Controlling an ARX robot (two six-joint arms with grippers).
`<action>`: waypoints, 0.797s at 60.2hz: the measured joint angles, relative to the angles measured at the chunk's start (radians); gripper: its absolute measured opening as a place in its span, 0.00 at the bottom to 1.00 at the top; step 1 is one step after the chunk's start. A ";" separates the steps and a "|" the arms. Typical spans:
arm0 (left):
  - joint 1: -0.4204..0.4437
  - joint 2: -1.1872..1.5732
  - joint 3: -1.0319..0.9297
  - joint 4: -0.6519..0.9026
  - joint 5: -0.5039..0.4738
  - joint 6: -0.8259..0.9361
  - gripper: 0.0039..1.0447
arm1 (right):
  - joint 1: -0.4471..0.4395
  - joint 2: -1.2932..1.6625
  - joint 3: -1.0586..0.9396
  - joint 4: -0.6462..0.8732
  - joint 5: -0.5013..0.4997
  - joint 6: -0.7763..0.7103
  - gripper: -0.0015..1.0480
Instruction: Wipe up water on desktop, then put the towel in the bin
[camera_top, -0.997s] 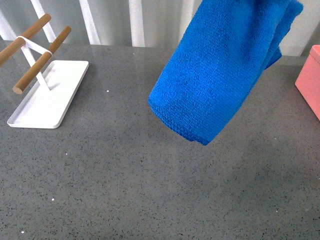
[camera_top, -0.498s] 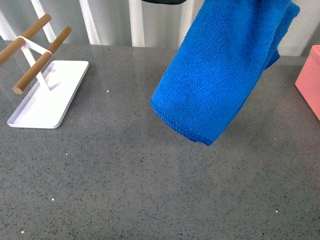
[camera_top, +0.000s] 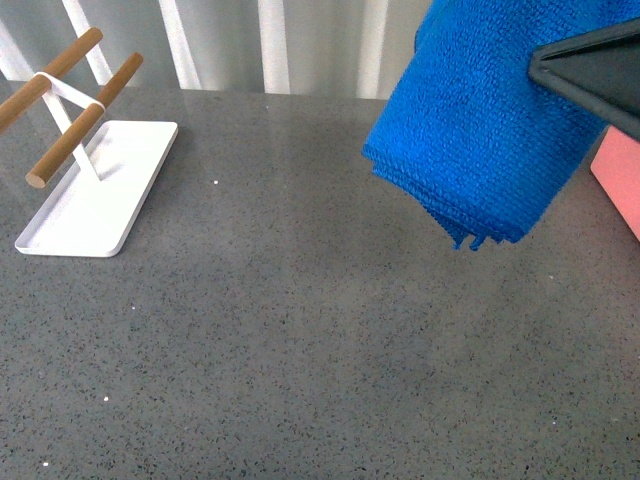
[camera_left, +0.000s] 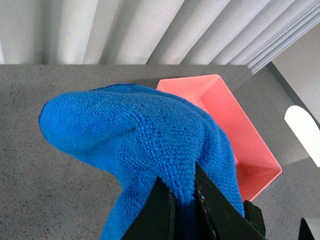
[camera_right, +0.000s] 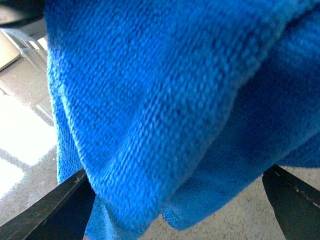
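Towel (camera_left: 150, 145) pinched in left jaws, hanging just before spread right jaws.

front view across desktop (camera_top: 300, 350), left wrist above towel (camera_left: 135, 135) and bin (camera_left: 237, 132); right wrist close against towel

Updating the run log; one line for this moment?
step: towel to bin; towel: aloft above desktop; left gripper: shut on towel; right gripper: open

Flat white tray (camera_top: 120, 185), two wooden bars (camera_top: 85, 120) raised over it, pale vertical slats (camera_top: 272, 45) behind
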 joint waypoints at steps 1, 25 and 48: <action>0.000 0.000 0.001 -0.001 0.002 -0.002 0.03 | 0.000 0.011 0.008 0.009 0.000 -0.007 0.93; -0.001 0.000 0.009 -0.012 0.035 -0.046 0.03 | -0.003 0.152 0.145 0.132 -0.002 -0.066 0.67; 0.018 -0.003 0.009 -0.031 0.037 -0.046 0.03 | 0.019 0.122 0.148 0.130 -0.003 -0.076 0.15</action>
